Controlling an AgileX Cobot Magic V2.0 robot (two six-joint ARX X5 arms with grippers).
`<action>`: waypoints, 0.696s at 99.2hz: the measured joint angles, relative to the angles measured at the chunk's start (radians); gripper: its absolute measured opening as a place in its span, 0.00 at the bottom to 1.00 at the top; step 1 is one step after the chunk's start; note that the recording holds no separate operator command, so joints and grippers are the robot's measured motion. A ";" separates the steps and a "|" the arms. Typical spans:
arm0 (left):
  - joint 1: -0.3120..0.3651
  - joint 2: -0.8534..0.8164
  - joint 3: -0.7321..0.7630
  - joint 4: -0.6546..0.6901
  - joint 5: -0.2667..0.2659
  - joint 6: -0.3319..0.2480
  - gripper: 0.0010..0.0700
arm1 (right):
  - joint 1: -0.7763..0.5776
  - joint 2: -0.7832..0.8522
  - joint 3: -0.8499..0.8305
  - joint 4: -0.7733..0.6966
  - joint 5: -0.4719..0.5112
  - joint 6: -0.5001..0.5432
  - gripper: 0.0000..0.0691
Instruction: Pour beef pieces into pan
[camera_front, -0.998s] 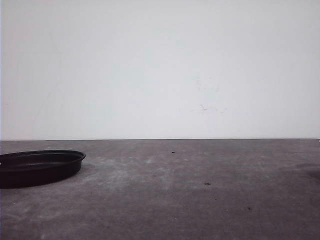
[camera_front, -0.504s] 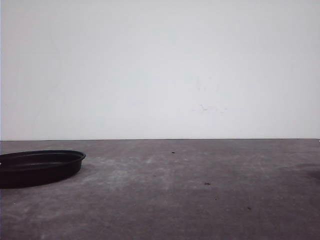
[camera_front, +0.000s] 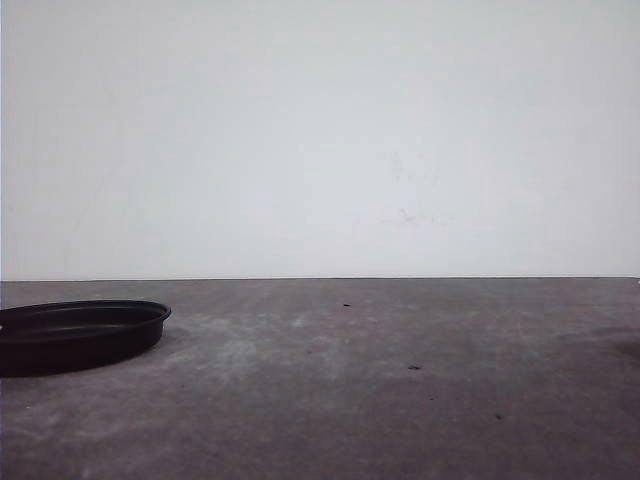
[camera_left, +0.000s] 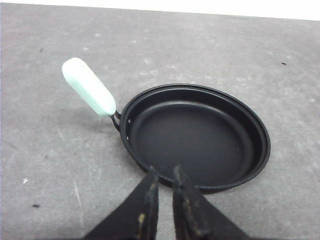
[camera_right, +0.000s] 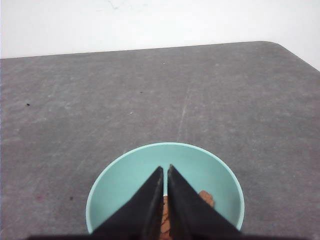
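Note:
The black pan (camera_front: 80, 335) lies at the left edge of the table in the front view. Seen from the left wrist, the pan (camera_left: 195, 140) is bare inside, and its mint-green handle (camera_left: 88, 93) points away from it. My left gripper (camera_left: 164, 171) hovers over the pan's near rim, shut with only a thin slit and nothing held. My right gripper (camera_right: 165, 168) is also shut and hangs over a mint-green bowl (camera_right: 130, 180). Orange-brown beef pieces (camera_right: 206, 197) lie in that bowl, mostly hidden behind the fingers.
The grey table (camera_front: 400, 340) stretches from the pan to the right with a few dark specks on it. A white wall (camera_front: 320, 140) stands behind. The table's rounded far corner (camera_right: 280, 47) shows beyond the bowl.

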 joint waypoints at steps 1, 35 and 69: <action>0.000 0.000 0.000 0.000 0.000 0.000 0.02 | 0.000 0.000 0.000 0.000 0.000 0.000 0.01; 0.000 0.000 0.000 0.000 0.000 0.000 0.02 | 0.000 0.000 0.000 0.003 0.000 -0.050 0.01; 0.000 0.000 -0.001 0.006 0.029 -0.156 0.02 | 0.000 0.000 0.000 0.005 -0.002 0.033 0.01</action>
